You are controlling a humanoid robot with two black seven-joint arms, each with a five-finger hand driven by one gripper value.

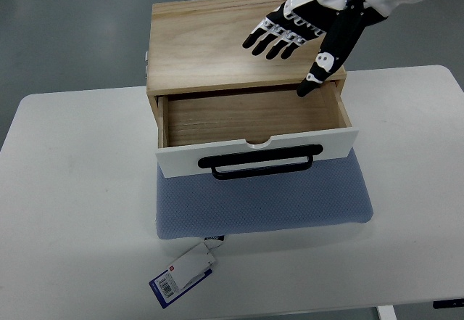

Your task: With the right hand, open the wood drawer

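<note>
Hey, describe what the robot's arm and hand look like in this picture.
Only the right arm shows, coming in from the top right. Its forearm has a glossy white shell. The right robot hand has a black palm and black fingers with white and silver segments at the joints and black tips. The thumb carries a white joint cover. No cables or markings are readable.

You have one camera only, set high and looking steeply down at the white surface (72, 189). It sits fairly close: the surface's near edge and far corners fall inside the frame, with grey floor beyond.
</note>
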